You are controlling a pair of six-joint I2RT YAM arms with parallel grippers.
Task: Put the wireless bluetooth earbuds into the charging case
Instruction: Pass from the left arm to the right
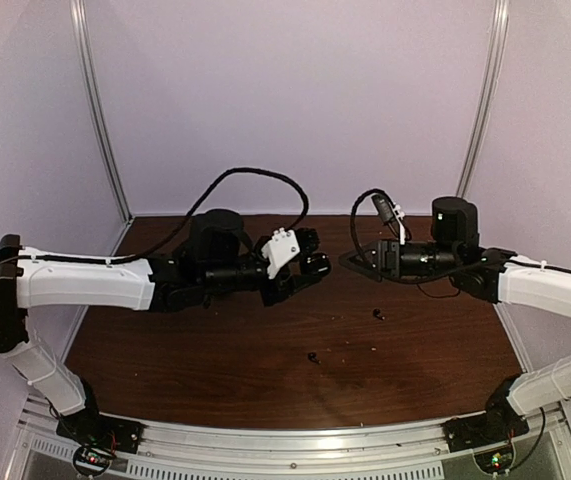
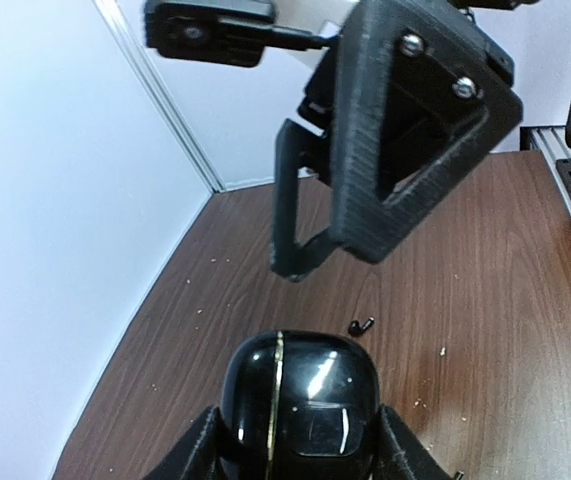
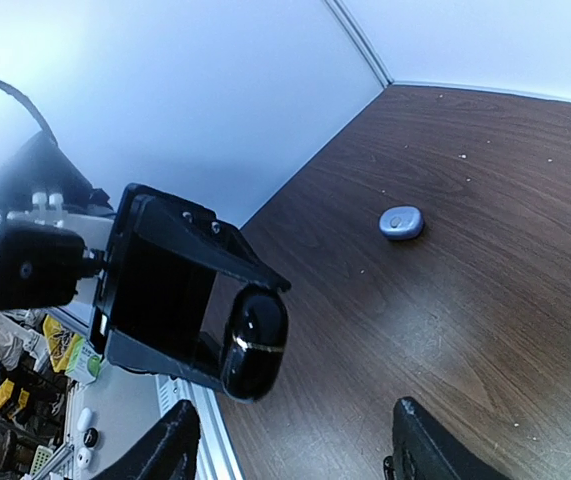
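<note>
Between the fingers of the left gripper (image 2: pixel 297 452) sits a glossy black charging case (image 2: pixel 295 395), clamped on both sides and held up off the bench (image 2: pixel 485 300), with a thin gold line running round its body. Facing it, close but not touching, hangs the right gripper (image 3: pixel 290 440), its fingers spread wide with nothing between them. From above, the two grippers meet nose to nose over the middle of the dark wood. Just beyond the held case and beneath the right gripper lies a black earbud (image 2: pixel 362 326), loose on the bench. From overhead a second black earbud (image 1: pixel 313 357) lies nearer the arm bases, below the left gripper and well apart from the first. Past the right gripper's open fingers, out on the bench, rests a small lavender-silver pebble-shaped piece (image 3: pixel 401 221). I can't tell from here whether it is a bud or a little case. Pale specks are scattered over the wood around it.
</note>
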